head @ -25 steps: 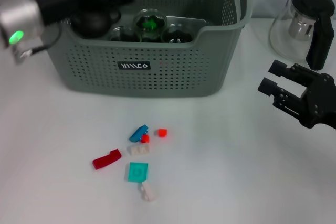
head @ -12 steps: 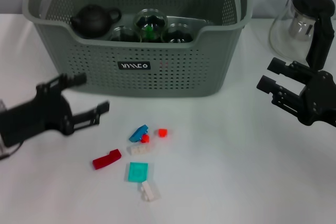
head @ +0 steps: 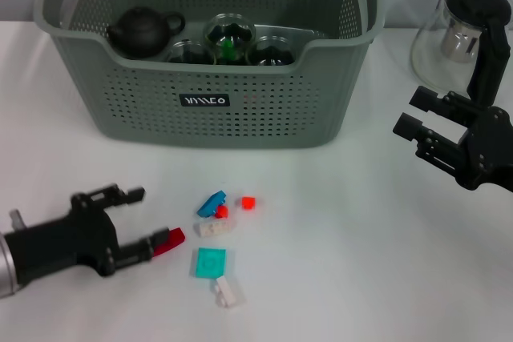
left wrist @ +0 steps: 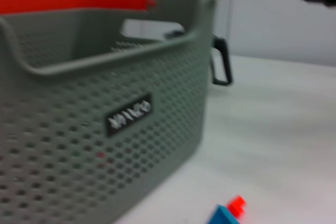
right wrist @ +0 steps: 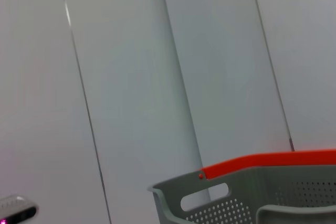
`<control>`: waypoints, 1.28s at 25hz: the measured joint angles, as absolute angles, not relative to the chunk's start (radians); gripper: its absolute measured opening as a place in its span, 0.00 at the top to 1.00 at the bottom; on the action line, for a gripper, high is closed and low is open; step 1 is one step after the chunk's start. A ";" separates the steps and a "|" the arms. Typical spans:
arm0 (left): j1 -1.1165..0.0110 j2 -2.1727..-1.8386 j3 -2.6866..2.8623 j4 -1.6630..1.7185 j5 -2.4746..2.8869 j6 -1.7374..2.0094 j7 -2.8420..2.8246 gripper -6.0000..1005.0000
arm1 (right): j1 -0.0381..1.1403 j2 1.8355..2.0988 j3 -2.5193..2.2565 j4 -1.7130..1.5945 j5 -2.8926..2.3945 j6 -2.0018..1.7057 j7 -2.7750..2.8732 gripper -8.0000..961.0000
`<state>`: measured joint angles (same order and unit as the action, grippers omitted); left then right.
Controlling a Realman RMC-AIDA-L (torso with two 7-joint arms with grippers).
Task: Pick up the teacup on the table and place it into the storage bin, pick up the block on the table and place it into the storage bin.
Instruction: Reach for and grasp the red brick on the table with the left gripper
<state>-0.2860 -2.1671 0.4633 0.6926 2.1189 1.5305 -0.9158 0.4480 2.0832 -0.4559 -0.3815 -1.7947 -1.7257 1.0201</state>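
2 black grippers work over a white table (head: 361, 278) in front of pale wall panels. Largest is the storage bin (head: 216, 94), a grey-green perforated basket with orange handle clips, standing beyond the left gripper (head: 136, 222) and well apart from it. Inside the bin sit 1 dark teapot (head: 143, 30) and 3 dark glass teacups (head: 228, 38). 1 glass jug (head: 469, 38) with a black handle stands just behind the right gripper (head: 421, 122), which hangs above the table with its fingers spread and nothing between them. The left gripper lies low near the table, fingers parted and holding nothing; 1 dark red block (head: 171, 238) lies at the tip of its lower finger, but whether they touch is unclear. Just past the red block are 6 more small pieces: 1 blue block (head: 212, 203), 1 teal tile (head: 210, 262), 2 white blocks (head: 228, 291), 2 small red bits (head: 248, 203).
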 joint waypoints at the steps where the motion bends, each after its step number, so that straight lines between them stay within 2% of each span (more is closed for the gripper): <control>1: -0.288 -2.167 0.464 0.678 2.130 1.526 -0.897 0.27 | 0.448 2.083 -0.456 -0.381 -1.795 -1.726 1.020 0.40; 14: -0.282 -2.170 0.465 0.606 2.148 1.417 -0.794 0.44 | 0.445 2.083 -0.456 -0.379 -1.795 -1.726 1.020 0.40; 20: -0.277 -2.171 0.461 0.592 2.149 1.413 -0.774 0.56 | 0.444 2.083 -0.456 -0.379 -1.795 -1.724 1.020 0.40; 32: -0.270 -2.172 0.460 0.590 2.149 1.418 -0.773 0.58 | 0.445 2.083 -0.456 -0.377 -1.798 -1.723 1.020 0.40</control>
<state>-0.2697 -2.1721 0.4601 0.5905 2.1492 1.4184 -0.7735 0.4449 2.0831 -0.4555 -0.3774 -1.7978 -1.7225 1.0201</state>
